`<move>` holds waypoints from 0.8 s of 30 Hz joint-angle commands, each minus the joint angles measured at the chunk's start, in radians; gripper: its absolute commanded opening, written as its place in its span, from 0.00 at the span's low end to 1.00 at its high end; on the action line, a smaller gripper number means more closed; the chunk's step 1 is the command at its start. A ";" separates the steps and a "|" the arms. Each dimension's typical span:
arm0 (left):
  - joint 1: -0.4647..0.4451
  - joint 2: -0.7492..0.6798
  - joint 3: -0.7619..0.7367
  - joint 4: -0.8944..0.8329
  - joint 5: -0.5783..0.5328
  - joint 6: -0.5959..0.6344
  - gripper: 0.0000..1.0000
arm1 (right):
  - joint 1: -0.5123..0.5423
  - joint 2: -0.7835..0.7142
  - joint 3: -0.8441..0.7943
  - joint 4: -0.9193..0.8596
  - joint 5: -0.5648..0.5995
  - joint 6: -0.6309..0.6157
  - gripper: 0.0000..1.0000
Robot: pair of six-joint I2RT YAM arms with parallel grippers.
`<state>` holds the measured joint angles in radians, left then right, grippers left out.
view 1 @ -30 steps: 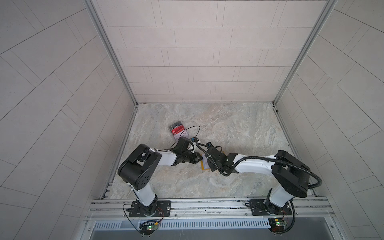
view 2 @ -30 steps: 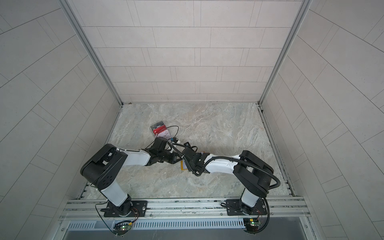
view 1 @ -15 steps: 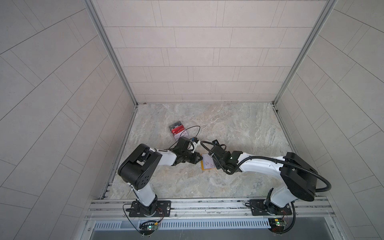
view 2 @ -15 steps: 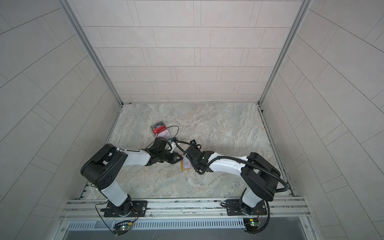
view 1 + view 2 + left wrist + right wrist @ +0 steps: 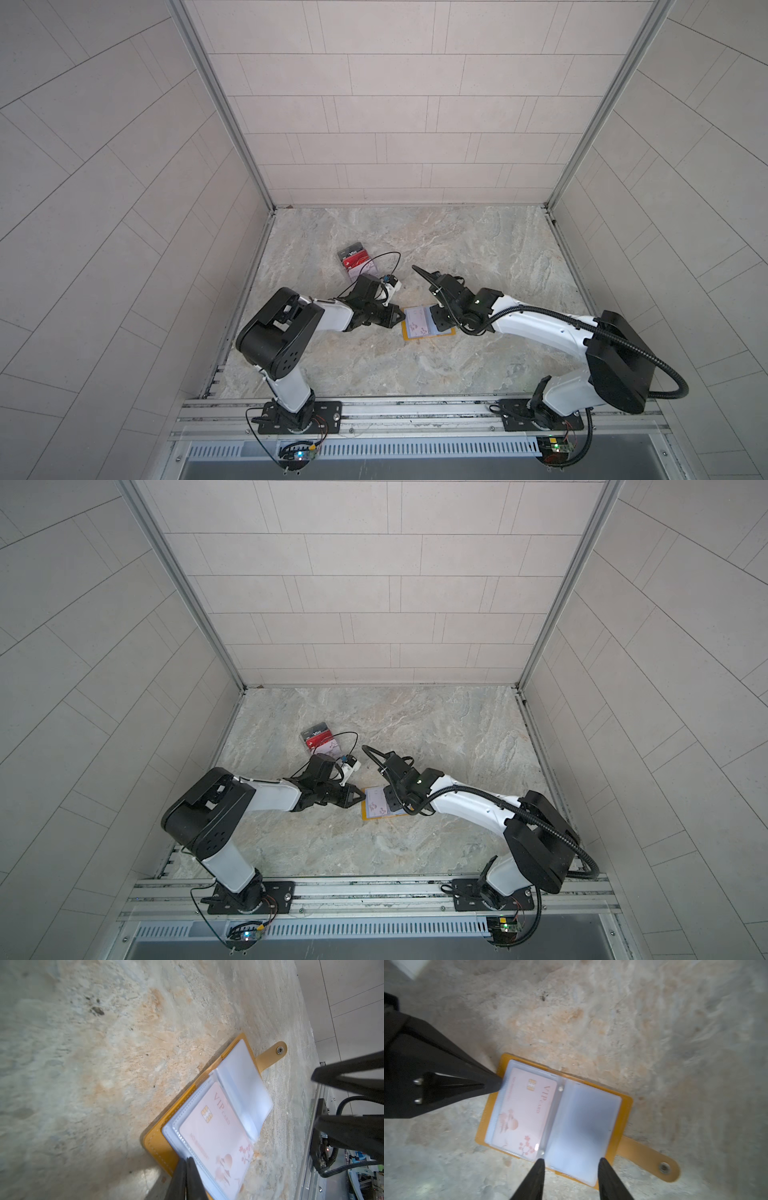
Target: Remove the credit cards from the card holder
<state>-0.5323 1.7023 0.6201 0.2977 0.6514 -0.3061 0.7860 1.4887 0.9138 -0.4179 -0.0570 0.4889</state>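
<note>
The card holder (image 5: 626, 1103) is lying open and flat on the marble table (image 5: 654, 1022), front of centre. Its long axis is running left-right, and its snap tab (image 5: 652, 1159) is pointing toward the right arm. A pink card (image 5: 525, 1113) reading "VIP CARD" is sitting in the left sleeve. The left gripper (image 5: 496, 1084), pressed together, is touching the holder's left edge. The right gripper (image 5: 571, 1160) is hanging spread over the clear right sleeve, gripping nothing. Well apart at back left, a clear box (image 5: 360, 272) is holding a black "Vip" card, a red card and a pale pink card. Bare marble is lying all round the holder.

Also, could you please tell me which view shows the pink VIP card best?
The right wrist view: the pink VIP card lies whole and face-on in the card holder. The left wrist view shows it sharper but steeply slanted; in both top views it is a tiny pale patch.
</note>
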 commanded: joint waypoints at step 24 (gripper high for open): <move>-0.001 0.039 -0.007 -0.042 -0.019 0.010 0.06 | -0.161 0.217 -0.084 0.296 -0.482 0.118 0.28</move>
<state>-0.5323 1.7103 0.6201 0.3099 0.6540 -0.3061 0.6323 1.6817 0.8459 -0.1547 -0.5095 0.5858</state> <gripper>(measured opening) 0.068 0.285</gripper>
